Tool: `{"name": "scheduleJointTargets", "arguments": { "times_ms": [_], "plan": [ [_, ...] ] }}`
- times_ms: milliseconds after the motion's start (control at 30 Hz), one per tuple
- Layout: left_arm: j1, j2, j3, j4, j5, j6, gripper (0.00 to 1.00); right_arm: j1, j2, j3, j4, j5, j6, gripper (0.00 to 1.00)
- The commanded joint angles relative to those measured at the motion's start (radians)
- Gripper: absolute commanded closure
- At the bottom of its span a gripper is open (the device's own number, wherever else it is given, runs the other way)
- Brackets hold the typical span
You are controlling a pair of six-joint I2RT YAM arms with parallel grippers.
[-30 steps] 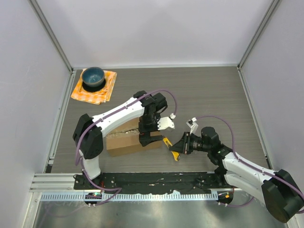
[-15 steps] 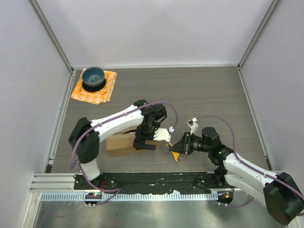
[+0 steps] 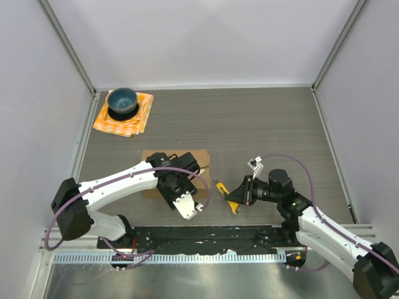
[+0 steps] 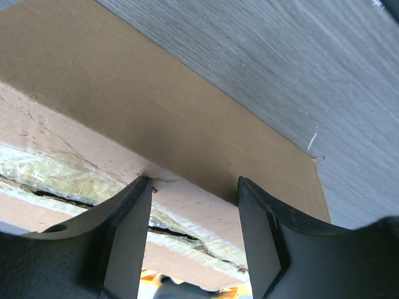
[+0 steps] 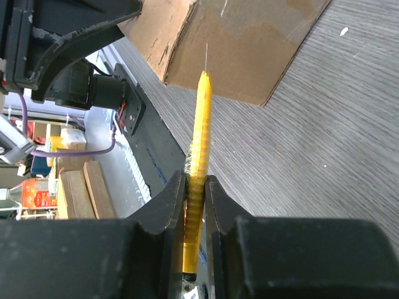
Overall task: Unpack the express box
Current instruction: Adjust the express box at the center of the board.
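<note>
Right gripper [image 5: 194,187] clamps the yellow knife [image 5: 201,124] just right of the box [image 3: 177,159], tip toward its corner, ready to cut. Left gripper [image 4: 194,182], jaws apart, braces the box's taped side.

Brown express box [image 4: 156,106], yellow knife [image 5: 201,137], blue bowl [image 3: 121,99], orange checked cloth [image 3: 141,118], grey wood-grain table [image 3: 262,124]

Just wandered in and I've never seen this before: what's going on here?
Two robot arms are unpacking a brown cardboard box. The left gripper sits against the box's near side with its jaws apart, right by the taped seam, which looks partly split. The right gripper is shut on a yellow box cutter pointing toward the box. A blue bowl on an orange cloth sits in the far corner.
</note>
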Motion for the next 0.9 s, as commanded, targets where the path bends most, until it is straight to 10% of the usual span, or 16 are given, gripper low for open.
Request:
{"name": "scheduleJointTargets", "arguments": {
  "times_ms": [0, 200, 367, 633, 867],
  "plan": [
    [0.007, 0.003, -0.04, 0.128, -0.009, 0.172, 0.42, 0.003, -0.075, 0.013, -0.066, 0.03, -0.021, 0.99],
    [0.007, 0.138, 0.103, -0.013, 0.055, 0.087, 0.54, 0.004, -0.109, 0.008, -0.08, 0.032, 0.007, 0.99],
    [0.018, 0.012, -0.032, 0.07, -0.014, 0.387, 1.0, 0.004, -0.144, 0.01, -0.108, 0.036, 0.012, 0.99],
    [0.052, -0.15, -0.171, 0.085, -0.051, 0.593, 1.0, 0.004, -0.184, 0.047, -0.189, 0.033, -0.013, 0.99],
    [0.079, -0.21, -0.169, 0.252, -0.064, 0.361, 0.87, 0.024, -0.225, 0.094, -0.321, 0.007, -0.042, 0.99]
  ]
}}
